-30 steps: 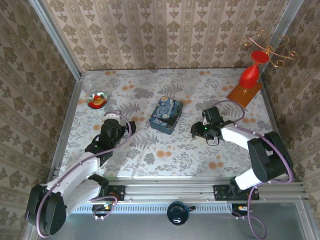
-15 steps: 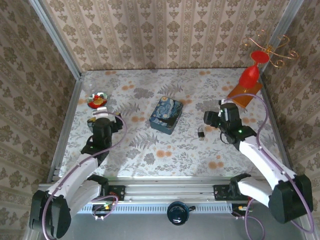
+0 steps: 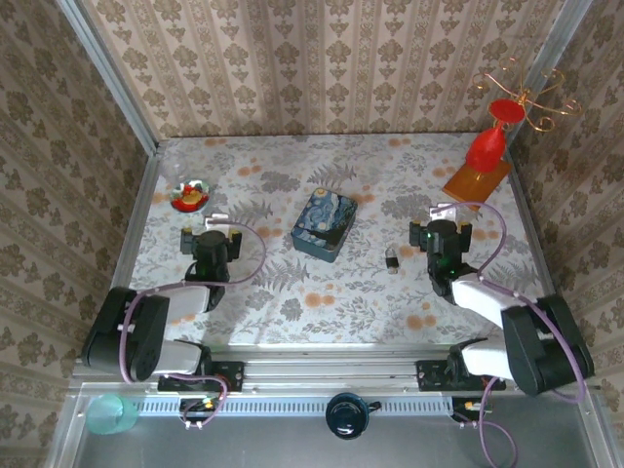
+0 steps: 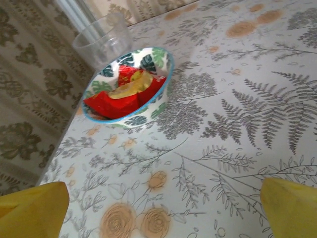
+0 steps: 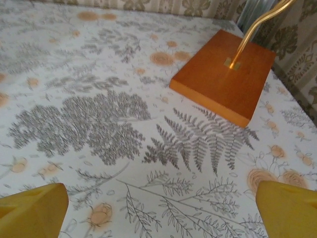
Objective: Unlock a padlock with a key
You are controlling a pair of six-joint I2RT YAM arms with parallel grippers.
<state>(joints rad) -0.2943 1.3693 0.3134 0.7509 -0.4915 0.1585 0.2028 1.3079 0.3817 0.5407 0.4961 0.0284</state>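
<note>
The padlock [image 3: 392,260], a tiny dark body with a silvery part, lies alone on the floral table right of centre. I cannot make out the key. My right gripper [image 3: 444,228] stands open just right of the padlock and apart from it. In the right wrist view its yellow fingertips [image 5: 30,206] are spread wide over bare tablecloth, the right gripper [image 5: 161,210] holding nothing. My left gripper [image 3: 210,232] is open at the left of the table. The left gripper [image 4: 162,210] is also empty between its yellow fingertips [image 4: 292,203].
A blue painted tin box [image 3: 324,224] sits mid-table. A patterned bowl [image 4: 163,79] of red-wrapped sweets and a clear cup [image 4: 101,39] lie ahead of the left gripper. An orange wooden base [image 5: 223,74] with a brass stem and red cone stands at the back right.
The right gripper opened, left the padlock on the table and drew back to the right. The left gripper opened fully and pulled back to the left, near the bowl.
</note>
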